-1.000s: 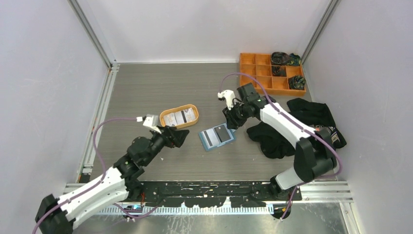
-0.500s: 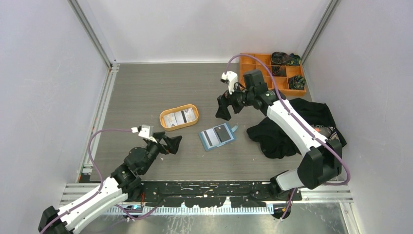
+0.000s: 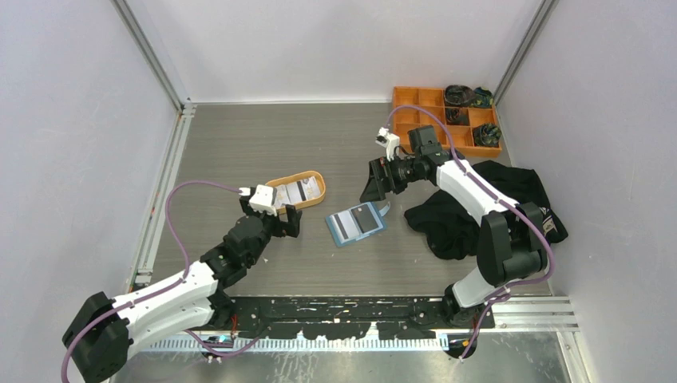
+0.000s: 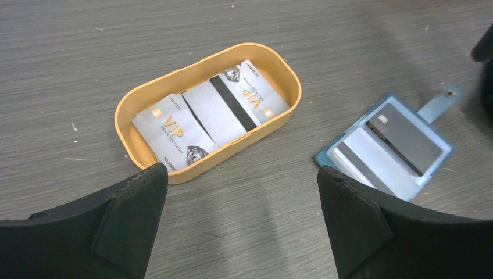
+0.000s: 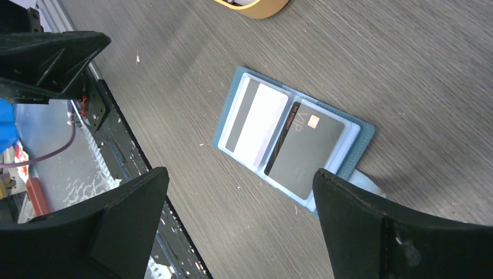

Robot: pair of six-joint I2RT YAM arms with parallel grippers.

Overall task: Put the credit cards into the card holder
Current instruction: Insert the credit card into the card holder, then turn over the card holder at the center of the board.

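While both arms hang above the table (image 3: 263,136), neither tool grips anything. Left gripper (image 3: 286,222) (image 4: 241,170): jaws spread wide, empty, poised over the near rim of the orange oval tray (image 3: 322,183) (image 4: 192,61). Right gripper (image 3: 374,188) (image 5: 241,174): jaws likewise spread wide, empty, held above and just behind the card holder (image 3: 356,223) (image 4: 386,148) (image 5: 293,139), not touching it. That blue holder lies unfolded and flat on the table, right of the tray and apart from it, snap tab (image 4: 439,100) pointing toward the right arm. Two cards sit in its clear pockets: a pale card with a dark stripe (image 5: 258,125) and a black card (image 5: 305,148), side by side. Further credit cards (image 3: 294,191) (image 4: 209,113) lie inside the tray, silver-grey, overlapping, one showing a dark stripe, two marked "VIP". Black cloth (image 3: 479,207) lies on the right side of the table, under the right arm. An orange compartment box (image 3: 435,120) stands at the far right corner, dark items in several compartments.
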